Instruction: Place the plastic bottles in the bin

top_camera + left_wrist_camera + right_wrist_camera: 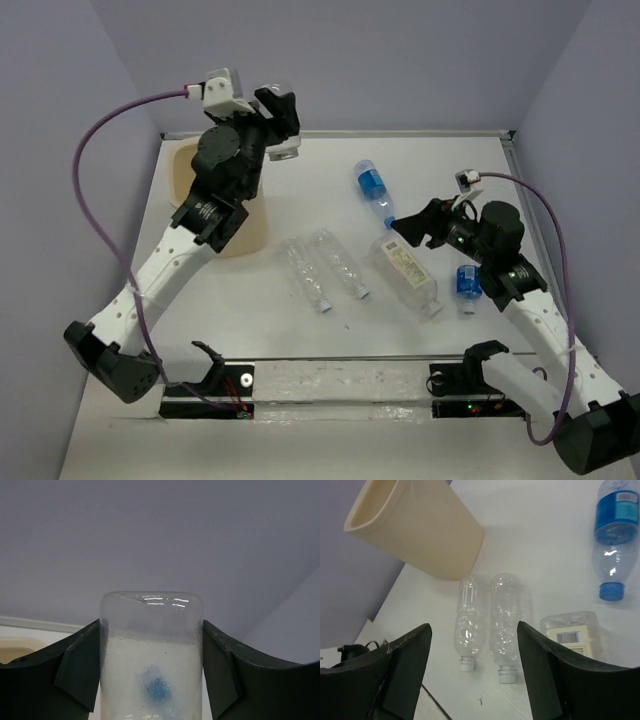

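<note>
Nearest you, on counter (pixel 250 325): ribbed pair (pixel 345 262), square bottle (pixel 408 268), blue bottle (pixel 467 282) by right arm. Right pincer (pixel 402 228) hovers near square bottle, jaws apart, empty. Farther: second blue bottle (pixel 373 187). Far left: left pincer (pixel 282 118) clamped on clear bottle (pixel 151 645), raised beside bin (pixel 435 535). Bottles likely light, thin, slick, crushable. You grip mid-body, gently.

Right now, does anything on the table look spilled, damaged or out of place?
Nothing spilled or broken. The bottles on the table lie on their sides. The bottle in the left end effector looks fogged inside.
</note>
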`<action>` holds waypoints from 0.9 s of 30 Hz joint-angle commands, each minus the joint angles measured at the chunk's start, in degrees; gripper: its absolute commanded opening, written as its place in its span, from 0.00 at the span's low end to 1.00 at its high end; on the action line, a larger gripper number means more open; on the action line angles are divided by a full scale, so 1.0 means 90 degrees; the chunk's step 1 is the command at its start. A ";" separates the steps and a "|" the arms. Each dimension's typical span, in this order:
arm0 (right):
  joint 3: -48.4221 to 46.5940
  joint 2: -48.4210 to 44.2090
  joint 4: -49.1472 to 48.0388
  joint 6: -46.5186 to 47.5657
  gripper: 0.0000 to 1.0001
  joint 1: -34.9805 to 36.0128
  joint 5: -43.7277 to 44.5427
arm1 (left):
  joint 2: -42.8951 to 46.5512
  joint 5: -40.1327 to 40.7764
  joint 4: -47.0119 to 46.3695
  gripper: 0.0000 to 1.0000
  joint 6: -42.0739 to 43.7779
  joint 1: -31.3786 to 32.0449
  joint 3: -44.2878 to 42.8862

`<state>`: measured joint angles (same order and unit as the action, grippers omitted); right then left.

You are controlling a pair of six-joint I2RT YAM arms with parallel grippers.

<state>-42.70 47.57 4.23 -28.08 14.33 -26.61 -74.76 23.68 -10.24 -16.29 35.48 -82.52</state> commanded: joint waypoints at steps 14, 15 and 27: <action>-0.1875 0.2387 0.0321 0.1234 0.82 0.3767 0.3246 | 0.0280 0.0580 -0.0336 0.63 0.0609 -0.2624 0.1453; -0.1954 0.2554 0.0340 0.1264 0.83 0.3885 0.3346 | 0.0251 0.0649 -0.0414 0.63 0.0658 -0.2624 0.1531; -0.3302 0.5219 0.0507 0.1606 0.87 0.4560 0.4372 | 0.0191 0.1168 -0.1206 0.95 0.0971 -0.2624 0.2362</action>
<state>-67.79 89.62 9.02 -15.66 54.85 7.62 -74.50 31.59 -15.16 -7.88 11.88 -62.54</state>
